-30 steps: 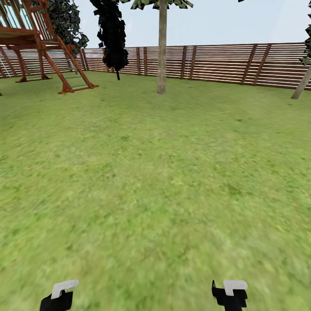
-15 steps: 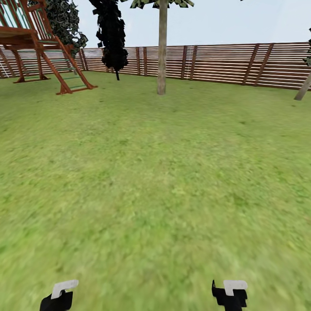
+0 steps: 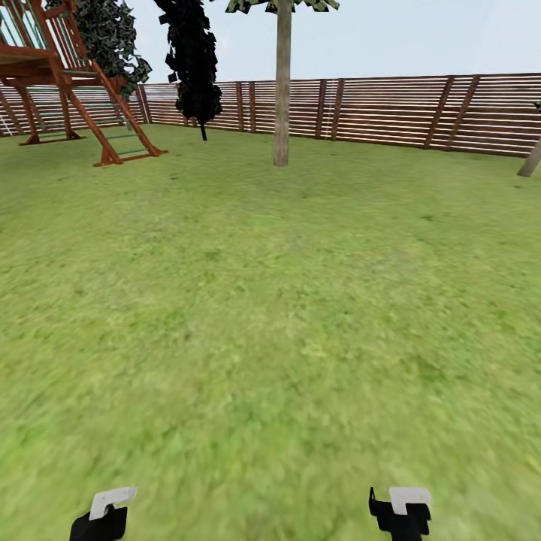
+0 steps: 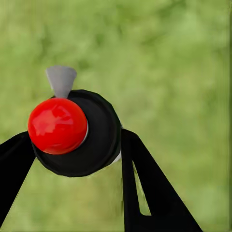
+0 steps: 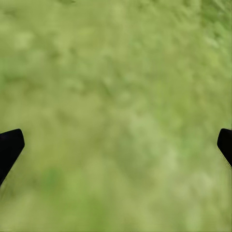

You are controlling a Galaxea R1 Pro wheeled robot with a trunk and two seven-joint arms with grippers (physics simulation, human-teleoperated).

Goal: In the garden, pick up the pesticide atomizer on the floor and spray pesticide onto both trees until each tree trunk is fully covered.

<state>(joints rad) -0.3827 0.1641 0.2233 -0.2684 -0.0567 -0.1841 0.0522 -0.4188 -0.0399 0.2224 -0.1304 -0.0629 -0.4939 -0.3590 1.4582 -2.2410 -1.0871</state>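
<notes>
In the left wrist view, the pesticide atomizer [image 4: 96, 135], a round black body with a red knob and a small grey nozzle, sits between the black fingers of my left gripper [image 4: 72, 151], which is shut on it above blurred grass. My right gripper [image 5: 116, 145] is open over bare lawn with nothing between its fingers. The head view has both grippers low at the near edge, left [image 3: 105, 512] and right [image 3: 400, 509]. One tree trunk [image 3: 282, 90] stands straight ahead near the fence. A second, leaning trunk [image 3: 530, 161] shows at the far right edge. No pesticide is visible.
The garden lawn [image 3: 270, 300] stretches wide ahead to a brown slatted fence [image 3: 391, 109]. A red wooden play frame with a ladder [image 3: 83, 98] stands at the far left. A dark bush-like tree [image 3: 194, 64] rises beside it.
The whole head view has shifted slightly, with the play frame sliding left and the right trunk sliding right, so the camera has moved. Both grippers keep their places in the picture.
</notes>
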